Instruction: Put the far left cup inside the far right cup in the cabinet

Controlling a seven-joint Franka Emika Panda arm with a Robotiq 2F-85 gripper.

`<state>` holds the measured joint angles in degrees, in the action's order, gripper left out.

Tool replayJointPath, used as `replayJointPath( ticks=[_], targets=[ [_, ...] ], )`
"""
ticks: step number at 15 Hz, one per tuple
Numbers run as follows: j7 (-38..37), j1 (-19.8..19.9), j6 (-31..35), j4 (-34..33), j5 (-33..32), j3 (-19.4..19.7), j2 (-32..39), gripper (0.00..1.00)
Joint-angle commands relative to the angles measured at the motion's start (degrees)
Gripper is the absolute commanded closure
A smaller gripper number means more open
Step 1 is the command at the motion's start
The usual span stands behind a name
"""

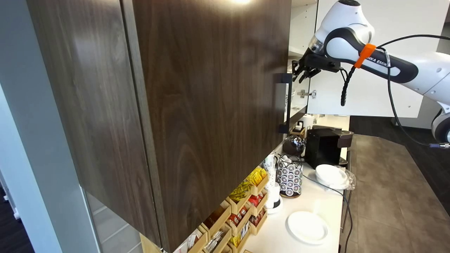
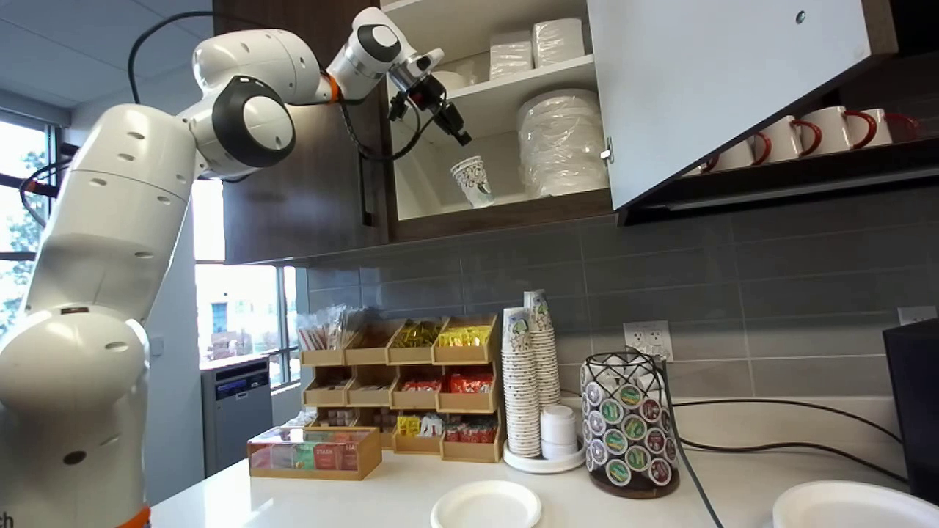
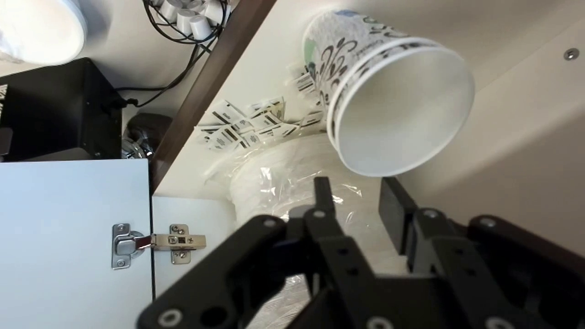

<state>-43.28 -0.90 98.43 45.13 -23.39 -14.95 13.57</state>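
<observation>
The dark brown cabinet (image 1: 211,88) shows in both exterior views (image 2: 315,169), with one door swung open. A white patterned paper cup (image 2: 473,180) is on its bottom shelf and looks tilted. In the wrist view the cup (image 3: 397,105) shows two rims close together, one cup inside another, with the mouth toward the camera. No separate second cup shows in the cabinet. My gripper (image 3: 356,183) is open, with nothing between its fingers. It is just above the cup in an exterior view (image 2: 458,132). It is beside the top of the door handle in an exterior view (image 1: 299,73).
A plastic-wrapped plate stack (image 2: 561,143) stands on the shelf right of the cup. Small paper packets (image 3: 256,121) lie on the shelf. The open white door (image 2: 733,81) and its hinge (image 3: 180,242) are beside the gripper. An upper shelf (image 2: 521,77) is overhead.
</observation>
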Motion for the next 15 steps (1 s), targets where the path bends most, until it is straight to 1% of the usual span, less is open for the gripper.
replayJointPath(
  ticks=[1, 3, 6, 13, 15],
  targets=[
    [0.3, -1.13, -1.63, -4.16, -1.33, 0.03, 2.11, 0.34],
    [1.48, -0.99, -0.97, -3.9, -1.69, 0.09, 1.4, 0.19],
    [3.95, -0.19, -0.82, -2.73, -0.76, 0.01, -0.56, 0.0],
    [3.56, 1.66, -0.86, 1.35, 1.08, 0.27, -7.15, 0.0],
    [3.03, 2.37, -1.11, 3.03, 2.73, 0.28, -9.43, 0.0]
  ],
)
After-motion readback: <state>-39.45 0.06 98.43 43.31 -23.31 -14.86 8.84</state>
